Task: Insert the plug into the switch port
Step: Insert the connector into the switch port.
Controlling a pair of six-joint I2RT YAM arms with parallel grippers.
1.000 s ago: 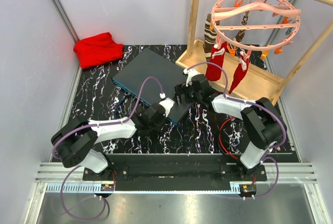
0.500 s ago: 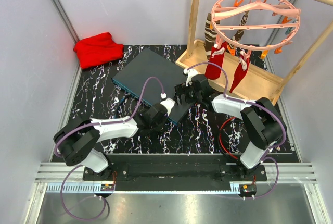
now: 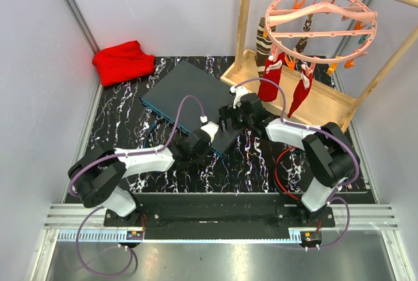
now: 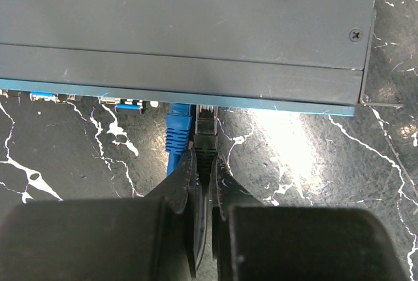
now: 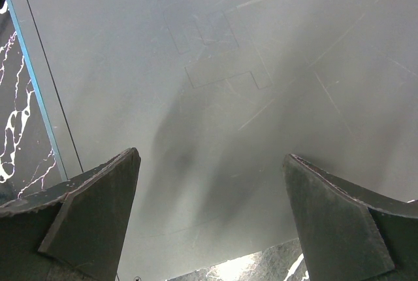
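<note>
The switch (image 3: 193, 93) is a flat dark grey box lying at an angle on the black marbled table, with a thin teal front edge (image 4: 274, 102). My left gripper (image 3: 194, 144) is at that front edge, shut on a black plug (image 4: 204, 136). The plug's tip sits at a socket under the teal edge, right beside a blue plug (image 4: 177, 131) that is seated in the neighbouring socket. My left gripper (image 4: 204, 163) grips the plug's boot. My right gripper (image 3: 228, 119) is open and empty, with its fingers spread over the switch's top near its right end (image 5: 210, 157).
A red cloth (image 3: 123, 61) lies at the back left. A wooden tray (image 3: 330, 103) and frame stand at the back right, with a pink clip hanger (image 3: 320, 14) and red socks (image 3: 269, 80) hanging. A red cable (image 3: 279, 171) loops near the right base.
My left arm is still at the switch's front edge with the plug. The right arm has not moved.
</note>
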